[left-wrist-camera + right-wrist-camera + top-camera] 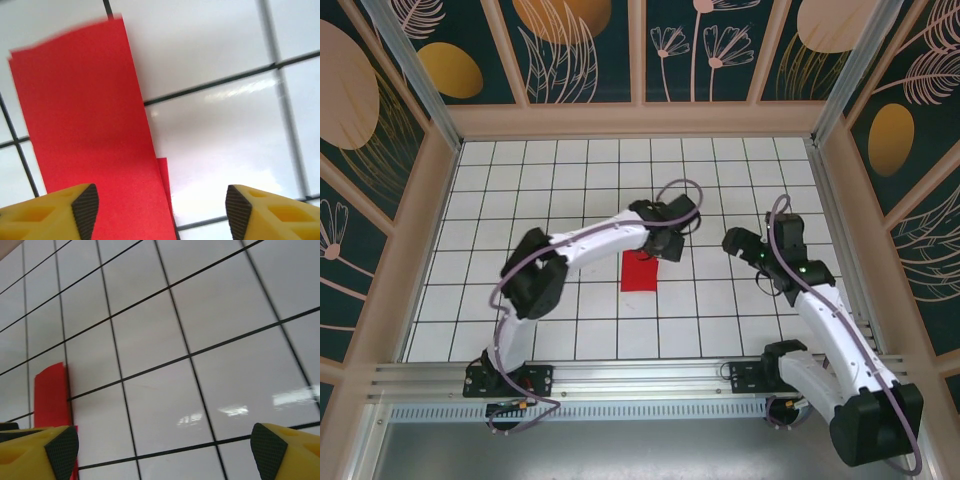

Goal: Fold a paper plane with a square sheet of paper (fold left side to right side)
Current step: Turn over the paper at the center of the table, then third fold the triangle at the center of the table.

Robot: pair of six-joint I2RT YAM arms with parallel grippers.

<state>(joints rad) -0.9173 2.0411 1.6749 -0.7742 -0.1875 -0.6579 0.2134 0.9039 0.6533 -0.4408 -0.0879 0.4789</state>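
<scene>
The red square sheet of paper (640, 272) lies flat on the white table (570, 170), folded into a narrow strip (one edge peeks out). The left claw (160, 210) hangs spread wide over its far end. The right claw (165, 450), spread too, is off to the right, apart from the paper.

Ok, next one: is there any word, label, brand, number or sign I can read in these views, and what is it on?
No readable text.
The red sheet of paper is plain.
The tiled table carries only black grid lines.
The wall panels show leaf and flower patterns, no lettering.
Any marking on the arm bases is too small to read.
</scene>
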